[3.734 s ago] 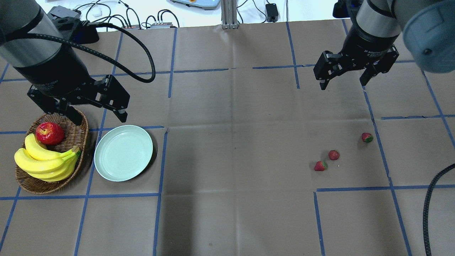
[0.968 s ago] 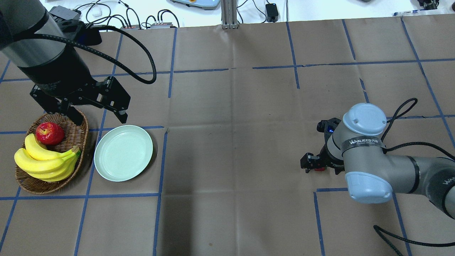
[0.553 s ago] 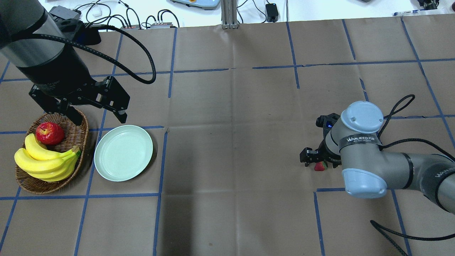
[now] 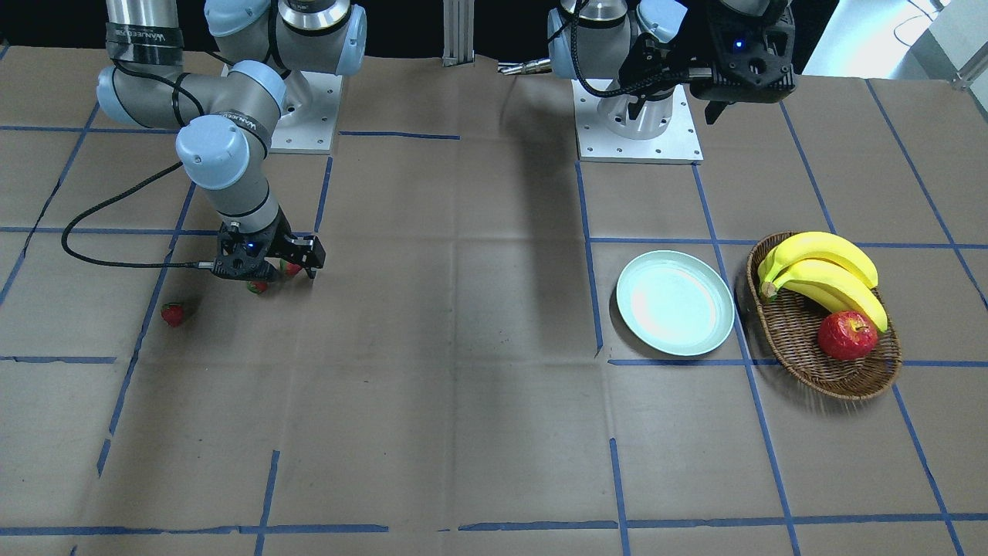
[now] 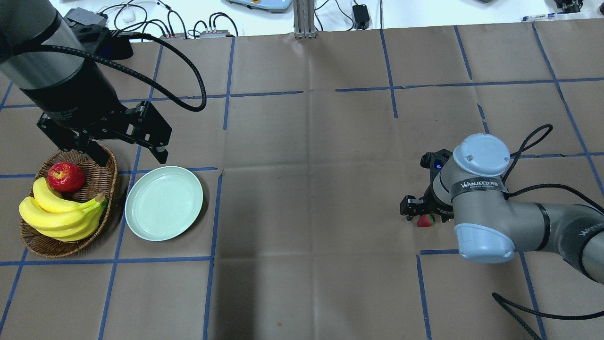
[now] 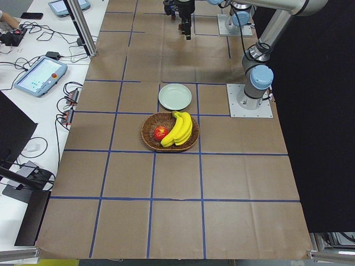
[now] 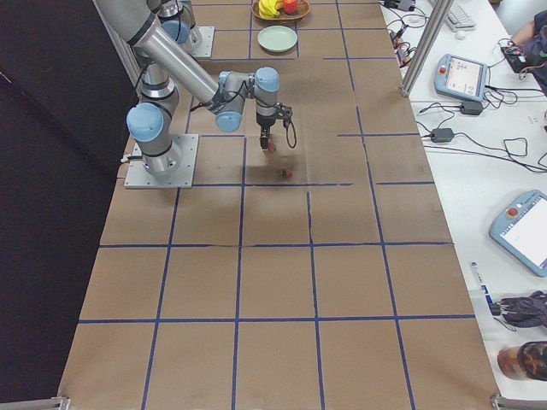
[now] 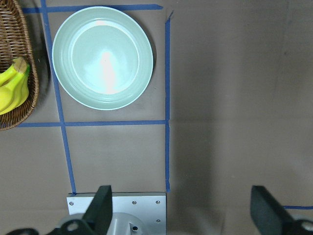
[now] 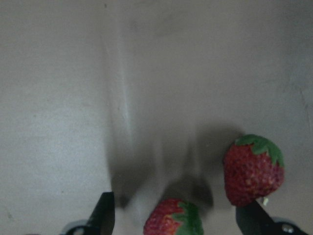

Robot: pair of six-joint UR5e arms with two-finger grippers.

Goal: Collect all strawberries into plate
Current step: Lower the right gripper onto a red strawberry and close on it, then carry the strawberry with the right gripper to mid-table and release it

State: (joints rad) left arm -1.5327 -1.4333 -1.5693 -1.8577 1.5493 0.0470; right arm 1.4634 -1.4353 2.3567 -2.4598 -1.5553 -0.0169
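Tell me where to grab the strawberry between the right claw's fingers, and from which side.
Pinch the strawberry across its plump red body, not the leafy cap, coming straight down from above: it lies low on the flat table, and the open right claw straddles it. Mind the second strawberry close beside one finger.

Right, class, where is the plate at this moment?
In the overhead view the plate lies on the left, just right of the basket and not touching it.
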